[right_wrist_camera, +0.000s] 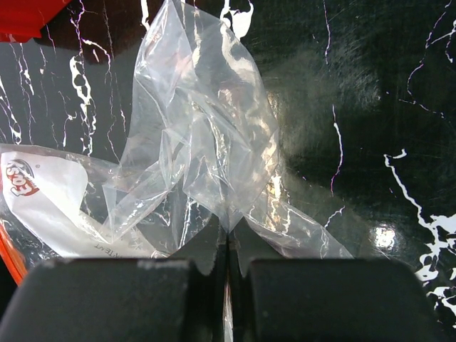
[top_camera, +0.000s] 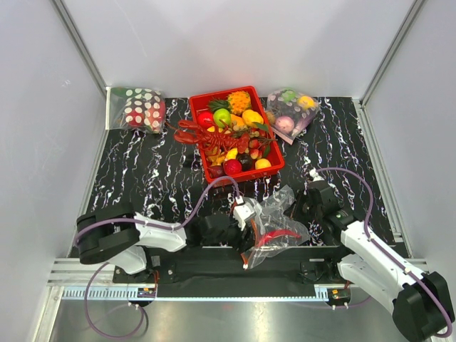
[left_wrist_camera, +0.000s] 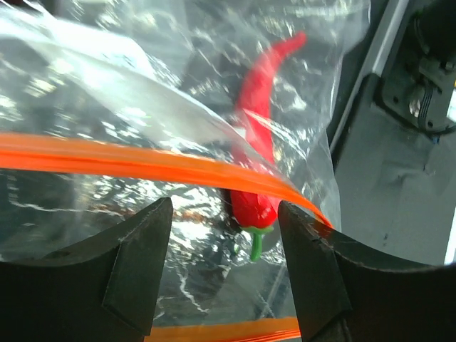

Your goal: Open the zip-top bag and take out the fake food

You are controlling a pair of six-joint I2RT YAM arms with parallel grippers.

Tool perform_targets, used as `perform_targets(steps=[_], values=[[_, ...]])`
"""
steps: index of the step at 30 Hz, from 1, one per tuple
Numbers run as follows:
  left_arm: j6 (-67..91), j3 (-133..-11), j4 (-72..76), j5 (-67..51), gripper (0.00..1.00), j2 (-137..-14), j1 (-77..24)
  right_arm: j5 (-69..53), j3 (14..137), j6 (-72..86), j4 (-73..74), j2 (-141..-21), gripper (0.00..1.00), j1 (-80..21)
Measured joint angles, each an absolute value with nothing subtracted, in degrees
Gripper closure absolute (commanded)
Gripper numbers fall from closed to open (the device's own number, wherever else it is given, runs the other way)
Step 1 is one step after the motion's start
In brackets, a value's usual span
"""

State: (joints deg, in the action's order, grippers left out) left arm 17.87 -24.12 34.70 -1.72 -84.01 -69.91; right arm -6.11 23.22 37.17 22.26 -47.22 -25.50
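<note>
Right hand (right_wrist_camera: pixel 228 239) clenches a fold of the large clear crinkly zip-top bag (right_wrist_camera: pixel 192 142), seemingly anchoring it at the near edge of the desk (top_camera: pixel 142 178). Meanwhile the left hand (left_wrist_camera: pixel 224 214), released, straddles its orange zip strip (left_wrist_camera: pixel 107 160), reaching toward the long red plastic chili (left_wrist_camera: pixel 260 121) inside.

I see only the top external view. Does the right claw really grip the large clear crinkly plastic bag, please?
Observer: Yes. The right claw is shut, pinching a fold of the large clear crinkly plastic bag.
Operator: Is the left claw closed too?
Observer: No. The left claw stands open; the bag's orange zip strip runs across before its fingers.
Operator: Where does the long red plastic chili point?
Observer: Its green stem points toward the left claw; it lies inside the bag.
</note>
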Motion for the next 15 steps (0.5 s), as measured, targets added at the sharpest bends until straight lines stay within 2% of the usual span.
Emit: perform_targets(steps=[9,15], values=[[18.20,-26.26,35.07,-1.72,0.34,-89.86,-74.06,-6.11,23.22,37.17,22.37,-47.24,1.00,-25.50],[18.70,-28.84,35.73,-1.54,0.27,-91.42,-75.61,-6.11,23.24,37.17,22.37,-47.18,1.00,-25.50]])
